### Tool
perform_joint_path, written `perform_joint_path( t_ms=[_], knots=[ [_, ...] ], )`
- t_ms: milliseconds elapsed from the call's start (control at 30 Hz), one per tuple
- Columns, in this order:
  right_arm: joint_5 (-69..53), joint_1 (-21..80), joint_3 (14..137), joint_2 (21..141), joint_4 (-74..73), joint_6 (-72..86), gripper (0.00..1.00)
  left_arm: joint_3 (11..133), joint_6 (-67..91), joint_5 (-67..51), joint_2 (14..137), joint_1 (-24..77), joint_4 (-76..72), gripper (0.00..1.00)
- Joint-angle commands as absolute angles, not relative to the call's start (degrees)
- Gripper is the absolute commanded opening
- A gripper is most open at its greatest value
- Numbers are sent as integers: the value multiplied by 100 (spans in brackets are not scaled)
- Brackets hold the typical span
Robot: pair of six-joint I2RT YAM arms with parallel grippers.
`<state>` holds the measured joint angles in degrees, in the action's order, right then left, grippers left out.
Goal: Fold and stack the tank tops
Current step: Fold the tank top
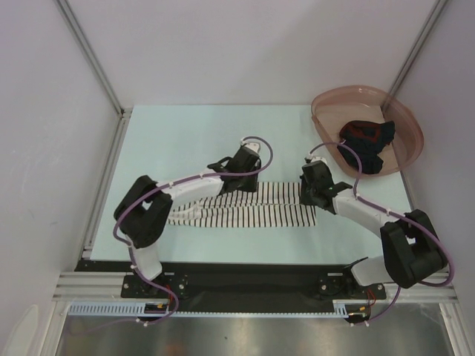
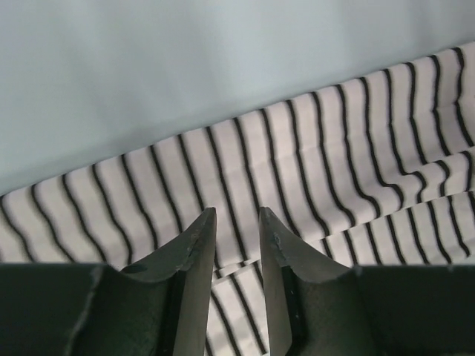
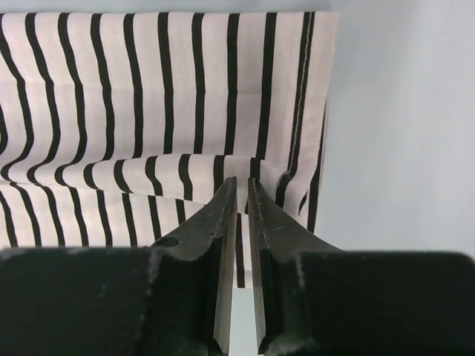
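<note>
The white tank top with thin black stripes [image 1: 252, 211] lies folded into a long band across the table. My left gripper [image 1: 236, 176] hangs over its far long edge. In the left wrist view its jaws [image 2: 236, 213] stand apart above a fold line in the striped cloth [image 2: 312, 148]. My right gripper [image 1: 310, 196] is at the band's right end. In the right wrist view it [image 3: 242, 178] hovers nearly shut over a raised fold of the striped cloth [image 3: 148, 89], a stripe showing in the narrow slit. The dark tank top with red parts [image 1: 365, 142] lies crumpled in the basin.
The pink translucent basin [image 1: 401, 119] stands at the back right corner of the pale table [image 1: 185, 141]. White walls with metal rails [image 1: 104, 193] close in the left, back and right sides. The black base plate [image 1: 237, 285] runs along the near edge.
</note>
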<state>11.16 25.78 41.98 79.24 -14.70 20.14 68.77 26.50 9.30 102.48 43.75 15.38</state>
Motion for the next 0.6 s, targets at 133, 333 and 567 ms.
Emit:
perform_joint_path(
  t_ms=[133, 333, 567],
  knots=[
    [290, 2347, 4035, 8218, -1160, 2645, 13, 7137, 2979, 115, 10757, 4711, 880, 32],
    [869, 2355, 3780, 8112, -1564, 3391, 5, 6891, 3102, 97, 10837, 5045, 659, 31],
    [1001, 2276, 3972, 7902, -1643, 3384, 4, 6698, 3199, 97, 10951, 5142, 510, 30]
  ],
)
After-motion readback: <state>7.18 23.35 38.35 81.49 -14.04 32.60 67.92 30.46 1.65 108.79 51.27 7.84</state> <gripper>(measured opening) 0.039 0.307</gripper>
